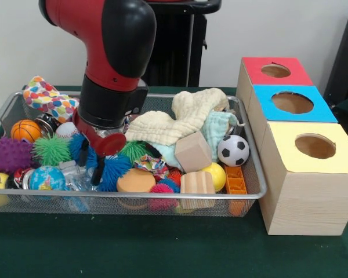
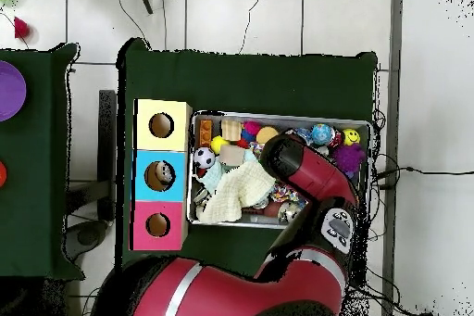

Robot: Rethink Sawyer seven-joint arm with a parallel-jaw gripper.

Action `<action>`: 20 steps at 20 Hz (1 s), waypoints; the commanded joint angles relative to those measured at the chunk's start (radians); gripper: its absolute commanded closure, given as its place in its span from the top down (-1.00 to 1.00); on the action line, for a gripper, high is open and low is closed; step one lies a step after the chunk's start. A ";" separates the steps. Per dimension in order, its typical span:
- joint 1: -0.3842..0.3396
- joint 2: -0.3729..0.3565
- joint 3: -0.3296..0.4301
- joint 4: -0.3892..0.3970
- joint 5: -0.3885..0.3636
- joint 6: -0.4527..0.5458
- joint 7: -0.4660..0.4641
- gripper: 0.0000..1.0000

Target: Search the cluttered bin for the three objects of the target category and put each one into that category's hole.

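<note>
The wire mesh bin (image 1: 162,197) sits on the green table, full of toys; it also shows in the overhead view (image 2: 278,115). My gripper (image 1: 91,165) is down inside the bin's left half, among a blue spiky ball (image 1: 113,169), a green spiky ball (image 1: 51,149) and a globe ball (image 1: 46,178). In the overhead view the arm hides the gripper. To the right of the bin stand three wooden boxes with holes: red top (image 1: 275,70), blue top (image 1: 293,103), yellow top (image 1: 315,146).
Also in the bin: a cream cloth (image 1: 180,119), a wooden cube (image 1: 192,152), a soccer ball (image 1: 232,150), a yellow ball (image 1: 214,175), an orange block (image 1: 235,180), a basketball (image 1: 25,131), a purple spiky toy (image 1: 10,155), a dotted cloth (image 1: 46,98).
</note>
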 commanded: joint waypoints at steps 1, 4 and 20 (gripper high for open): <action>-0.020 0.053 0.082 0.016 -0.062 0.093 0.055 1.00; -0.023 0.056 0.088 0.015 -0.070 0.085 0.064 1.00; -0.119 0.037 0.251 0.085 -0.108 -0.234 0.126 1.00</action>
